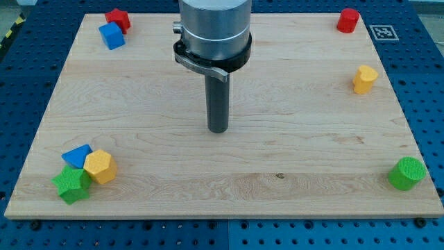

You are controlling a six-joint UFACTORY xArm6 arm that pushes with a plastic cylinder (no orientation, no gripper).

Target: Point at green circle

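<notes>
The green circle (406, 173) is a round green block near the board's bottom right corner. My tip (218, 130) is the lower end of a dark rod near the board's middle, far to the left of the green circle and slightly higher in the view. It touches no block.
A green block (71, 184), a yellow block (100, 167) and a blue triangle (76, 156) cluster at bottom left. A red block (118, 19) and a blue block (111, 35) sit at top left. A red cylinder (347, 20) is at top right, with a yellow block (365, 79) below it. The wooden board (222, 187) lies on a blue perforated table.
</notes>
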